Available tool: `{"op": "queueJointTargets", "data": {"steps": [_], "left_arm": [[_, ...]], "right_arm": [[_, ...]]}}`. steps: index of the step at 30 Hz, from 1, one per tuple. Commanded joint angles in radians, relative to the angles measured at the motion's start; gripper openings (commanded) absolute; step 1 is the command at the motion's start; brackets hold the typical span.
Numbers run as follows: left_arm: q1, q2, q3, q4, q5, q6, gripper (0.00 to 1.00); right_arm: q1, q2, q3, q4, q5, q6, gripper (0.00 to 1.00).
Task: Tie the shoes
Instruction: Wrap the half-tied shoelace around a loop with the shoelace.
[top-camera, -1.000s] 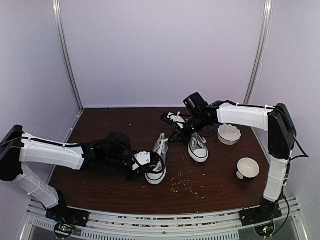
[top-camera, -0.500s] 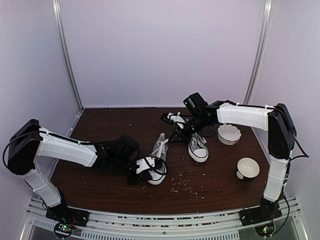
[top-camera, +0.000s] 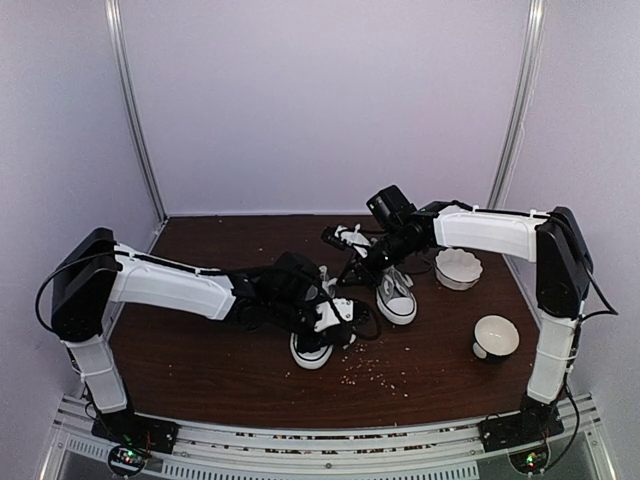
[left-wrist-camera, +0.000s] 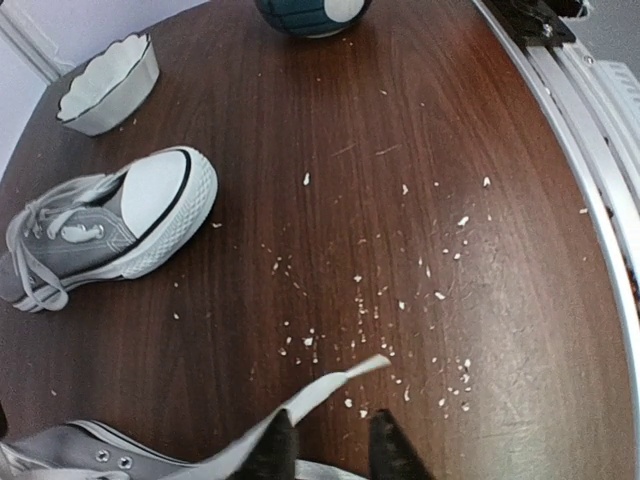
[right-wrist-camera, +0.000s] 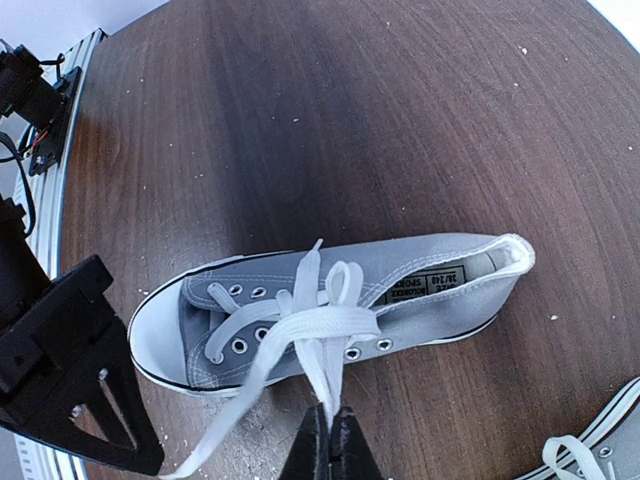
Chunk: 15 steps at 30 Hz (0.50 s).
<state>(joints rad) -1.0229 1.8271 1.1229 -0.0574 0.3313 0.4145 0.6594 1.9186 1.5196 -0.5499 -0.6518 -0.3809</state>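
Dark wood-grain table (top-camera: 200, 370), pale purple walls (top-camera: 330, 100) behind, fine pale crumbs (left-wrist-camera: 400, 300) scattered toward the near edge.

Both shoes lie near the table's centre, apart from each other. The near sneaker (top-camera: 310, 350) is under the left arm. The far sneaker (top-camera: 397, 297) is beside a scalloped white bowl (left-wrist-camera: 105, 80).

The right gripper (right-wrist-camera: 328, 435) is clenched on the white lace (right-wrist-camera: 320, 330) of the near sneaker and has it drawn up from the eyelets. This is judged to keep the strand taut while the other strand is worked.

The left gripper (left-wrist-camera: 330, 425) sits low beside that sneaker with its jaws slightly parted. A flat lace end (left-wrist-camera: 335, 382) rests against one finger and is not pinched. No finished bow is visible on the near sneaker.

A printed label (right-wrist-camera: 430, 285) inside the near sneaker carries several lines too small to read. No brand mark is legible.
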Motion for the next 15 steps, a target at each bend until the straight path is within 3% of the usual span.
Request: {"op": "queueJointTargets", "data": {"steps": [1,4,8,11,13,15], "left_arm": [[-0.005,-0.026,0.018,-0.027,0.025,0.049,0.38],[0.000,-0.152,-0.031,-0.046,0.058,0.083,0.48],[0.075,-0.307,-0.088,-0.084,0.195,0.104,0.49],[0.195,-0.371,-0.141,0.056,0.243,-0.026,0.44],[0.254,-0.356,-0.170,0.190,0.174,-0.137,0.33],[0.272,-0.295,-0.134,0.198,0.098,-0.162,0.30]], "right_arm": [[-0.001,-0.011,0.028,-0.010,-0.006,0.001,0.00],[-0.001,-0.005,0.030,-0.007,-0.014,0.003,0.00],[0.002,0.002,0.041,-0.013,-0.013,0.004,0.00],[0.004,0.000,0.043,-0.013,-0.019,0.004,0.00],[0.006,0.000,0.046,-0.013,-0.020,0.004,0.00],[0.007,0.002,0.047,-0.014,-0.020,0.005,0.00]]}}
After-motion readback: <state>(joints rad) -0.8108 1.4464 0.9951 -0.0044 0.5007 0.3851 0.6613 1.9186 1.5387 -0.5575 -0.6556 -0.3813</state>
